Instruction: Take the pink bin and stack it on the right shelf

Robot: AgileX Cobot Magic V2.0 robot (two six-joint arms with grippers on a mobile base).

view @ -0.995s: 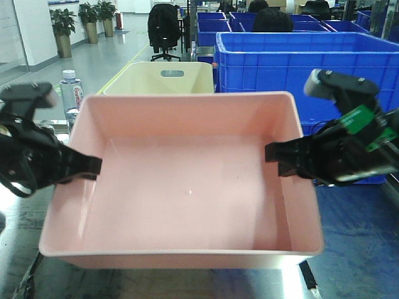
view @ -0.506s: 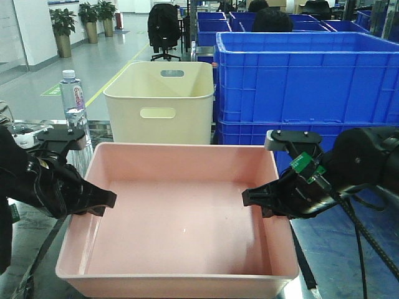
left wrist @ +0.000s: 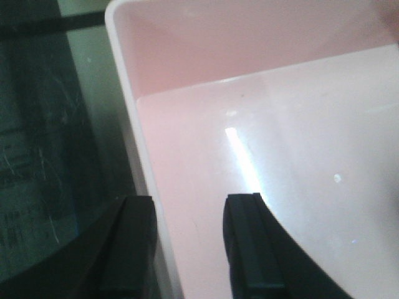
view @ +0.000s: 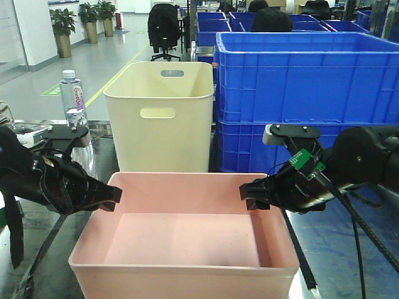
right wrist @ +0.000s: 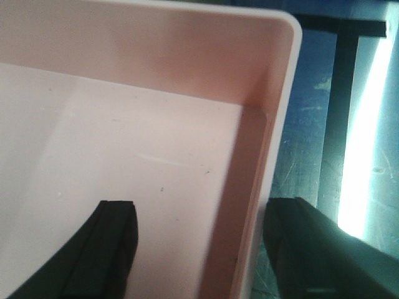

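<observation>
Front-facing view: the pink bin (view: pixel 187 237) is positioned low on the dark glossy surface (view: pixel 349 249), in front of the cream bin (view: pixel 161 115). The left gripper (left wrist: pixel 190 249) is spread apart, its fingers (left wrist: pixel 249 246) straddling the left wall without pinching it. The right gripper (right wrist: pixel 206 249) is likewise parted, straddling the right wall.

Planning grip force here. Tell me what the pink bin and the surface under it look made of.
Pink bin: apparently smooth moulded plastic, semi-glossy; highlights streak its floor, and the rim is thin and rounded. Right shelf: dark, hard and glossy, reflecting light like a mirror and finely scratched; possibly coated metal or glass, unclear which.
</observation>
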